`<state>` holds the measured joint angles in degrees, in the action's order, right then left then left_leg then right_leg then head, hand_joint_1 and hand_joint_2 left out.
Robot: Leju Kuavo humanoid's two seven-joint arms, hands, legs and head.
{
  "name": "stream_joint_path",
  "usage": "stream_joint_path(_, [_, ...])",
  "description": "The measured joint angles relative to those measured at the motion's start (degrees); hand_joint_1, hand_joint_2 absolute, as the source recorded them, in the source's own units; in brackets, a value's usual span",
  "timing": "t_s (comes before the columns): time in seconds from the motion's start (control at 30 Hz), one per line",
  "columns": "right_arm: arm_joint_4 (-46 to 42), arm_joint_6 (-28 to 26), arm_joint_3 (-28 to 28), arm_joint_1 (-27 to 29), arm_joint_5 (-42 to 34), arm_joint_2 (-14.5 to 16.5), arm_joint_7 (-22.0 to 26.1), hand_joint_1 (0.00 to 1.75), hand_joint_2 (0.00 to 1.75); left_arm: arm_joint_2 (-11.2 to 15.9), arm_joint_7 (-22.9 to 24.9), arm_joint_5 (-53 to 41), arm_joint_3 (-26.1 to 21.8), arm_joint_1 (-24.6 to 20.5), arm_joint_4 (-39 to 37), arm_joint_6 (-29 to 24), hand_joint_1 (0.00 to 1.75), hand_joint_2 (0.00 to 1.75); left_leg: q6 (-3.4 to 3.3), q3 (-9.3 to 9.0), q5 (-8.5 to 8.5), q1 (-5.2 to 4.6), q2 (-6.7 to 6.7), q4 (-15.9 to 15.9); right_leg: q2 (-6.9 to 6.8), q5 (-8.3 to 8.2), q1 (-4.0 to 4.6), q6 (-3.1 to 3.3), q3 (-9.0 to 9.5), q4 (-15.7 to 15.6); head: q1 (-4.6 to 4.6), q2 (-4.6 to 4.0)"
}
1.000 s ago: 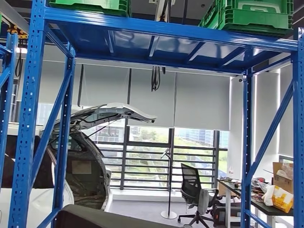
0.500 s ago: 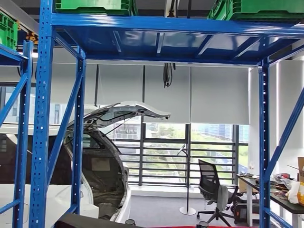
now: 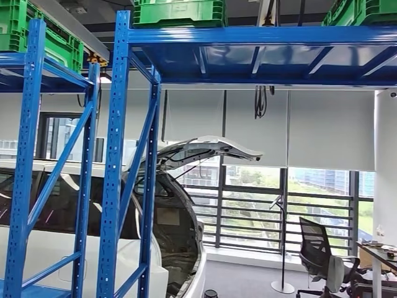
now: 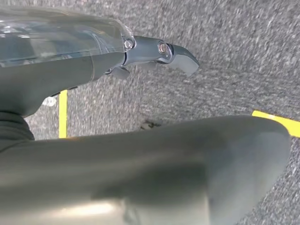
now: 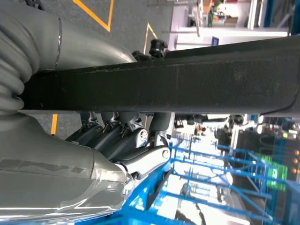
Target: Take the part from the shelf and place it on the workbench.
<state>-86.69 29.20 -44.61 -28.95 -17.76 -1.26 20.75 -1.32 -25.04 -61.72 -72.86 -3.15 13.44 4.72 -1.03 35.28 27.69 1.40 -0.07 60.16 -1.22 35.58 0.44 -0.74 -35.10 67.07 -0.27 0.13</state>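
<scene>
The part (image 5: 176, 89) is a long, flat, dark panel seen edge-on across the right wrist view. My right hand (image 5: 120, 136) holds it, with its dark fingers curled against the panel's underside. In the left wrist view a broad grey-olive surface, my own arm's smooth cover, stretches close beside my left hand (image 4: 71, 65). One finger (image 4: 173, 51) of that hand sticks out straight above grey carpet. Whether the left hand grips the panel is hidden.
A blue steel shelf (image 3: 117, 186) stands at left with green crates (image 3: 178, 12) on its top level. Behind it is a white car (image 3: 178, 205) with its tailgate raised. An office chair (image 3: 318, 254) and a desk (image 3: 379, 251) are at far right. Yellow tape (image 4: 63, 112) marks the carpet.
The camera has swung left: the shelf posts, car and chair have slid rightward across the picture. The dark panel edge seen earlier at the bottom of the head view is out of the picture.
</scene>
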Motion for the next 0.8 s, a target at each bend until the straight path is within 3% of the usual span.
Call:
stream_joint_path(0.07, [0.0,0.0,0.0,0.0,0.3,-0.4,0.0,1.75,1.75,0.1,0.5,0.1,-0.3,0.0,0.0,-0.1,0.0,1.75,-0.2,0.15,-0.15,-0.05,-1.09,0.0,0.57,2.45,-0.13,-0.11,-2.69,6.5,0.0,0.0])
stream_joint_path(0.1, [0.0,0.0,-0.1,0.0,0.4,-0.5,-0.1,1.75,1.75,0.1,0.8,0.1,-0.4,0.1,0.0,-0.1,0.0,1.75,-0.24,0.2,-0.22,-0.1,-1.7,0.0,0.68,2.21,-0.14,-0.01,-2.99,7.3,0.0,0.0])
stream_joint_path(0.13, [0.0,0.0,-0.1,0.0,0.5,-0.6,-0.1,1.75,1.75,0.1,1.2,0.2,-0.6,0.1,0.0,-0.2,0.0,1.75,-0.25,0.21,-0.31,-0.13,-2.36,0.0,0.92,0.92,-0.13,0.2,-2.28,5.9,-0.01,0.0])
stream_joint_path(0.17, [-0.1,-0.1,-0.1,-0.1,0.6,-0.7,-0.1,1.75,1.75,0.1,1.6,0.3,-0.8,0.2,0.0,-0.3,0.0,1.75,-0.22,0.21,-0.4,-0.15,-3.02,0.0,1.62,-1.1,-0.11,0.52,-0.68,2.6,0.0,0.0])
stream_joint_path(0.23, [-0.4,-0.3,-0.2,-0.1,0.8,-0.8,-0.1,1.75,1.75,0.2,2.5,0.4,-1.0,0.2,0.0,-0.4,0.0,1.75,0.03,0.37,-0.68,-0.02,-4.3,0.0,4.95,-4.53,-0.09,1.22,2.73,-4.9,-0.01,0.0])
stream_joint_path(0.3, [-0.6,-0.5,-0.4,-0.1,1.0,-1.0,-0.2,1.75,1.75,0.2,3.1,0.5,-1.2,0.3,0.0,-0.5,0.0,1.75,0.67,0.88,-1.16,0.38,-5.6,-0.1,7.0,-5.59,0.06,1.54,4.1,-8.2,0.0,0.01])
stream_joint_path(0.37, [-0.8,-0.5,-0.7,-0.2,1.2,-1.0,-0.2,1.75,1.75,0.2,3.5,0.5,-1.6,0.6,0.0,-0.5,0.0,1.75,1.47,1.39,-1.59,0.66,-6.6,-0.3,5.76,-5.85,0.12,1.7,4.27,-8.9,0.01,0.01])
stream_joint_path(0.43, [-1.1,-0.5,-0.9,-0.3,1.2,-0.8,-0.2,1.75,1.75,0.3,3.6,0.6,-1.9,0.9,0.0,-0.5,0.0,1.75,1.91,2.12,-0.58,0.4,-4.87,0.6,4.09,-6.4,-0.06,2.12,4.49,-10.1,0.01,0.0])
stream_joint_path(0.5, [-1.2,-0.5,-1.0,-0.2,1.2,-0.7,-0.2,1.75,1.75,0.4,3.6,0.6,-2.0,0.8,0.0,-0.5,0.0,1.75,2.21,4.22,2.86,0.14,-1.95,5.4,2.24,-6.76,-0.04,2.45,4.44,-10.7,0.02,0.0])
stream_joint_path(0.57, [-1.2,-0.5,-1.2,-0.1,1.2,-0.7,-0.2,1.75,1.75,0.6,3.6,0.7,-2.1,0.6,0.0,-0.5,0.0,1.75,2.64,6.64,6.01,0.18,-0.94,12.1,0.32,-6.79,0.07,2.53,4.21,-10.6,0.03,0.0])
stream_joint_path(0.6, [-1.2,-0.6,-1.3,0.0,1.3,-0.7,-0.2,1.75,1.75,0.6,3.6,0.8,-2.2,0.6,0.0,-0.5,0.0,1.75,2.86,6.88,6.3,0.21,-0.75,13.6,-0.6,-6.78,0.08,2.52,4.12,-10.5,0.03,0.0])
stream_joint_path(0.63, [-1.2,-0.6,-1.4,0.0,1.3,-0.7,-0.2,1.75,1.75,0.7,3.7,1.0,-2.3,0.7,0.0,-0.5,0.0,1.75,3.06,6.07,5.55,0.27,-0.49,12.8,-1.39,-6.75,0.06,2.47,4.03,-10.4,0.03,0.0])
stream_joint_path(0.7, [-1.2,-0.7,-1.6,-0.1,1.8,-0.6,-0.1,1.75,1.75,1.1,3.7,1.5,-2.8,0.7,0.0,-0.5,0.0,1.75,3.38,2.1,2.59,0.35,1.1,6.3,-2.79,-6.49,0.04,2.12,3.86,-9.9,0.03,0.0])
stream_joint_path(0.77, [-1.2,-0.9,-1.8,-0.2,2.2,-0.3,0.1,1.75,1.75,1.7,3.8,2.1,-3.3,0.4,0.0,-0.5,0.0,1.75,2.83,-0.77,0.88,0.09,3.11,0.8,-3.88,-6.04,0.38,1.52,3.48,-9.0,0.03,0.0])
stream_joint_path(0.8, [-1.2,-1.0,-1.9,-0.2,2.4,-0.2,0.1,1.75,1.75,1.9,3.9,2.3,-3.6,0.3,0.1,-0.5,0.0,1.75,2.35,-1.14,0.79,-0.11,3.54,-0.2,-4.38,-5.89,0.56,1.28,3.32,-8.6,0.02,0.0])
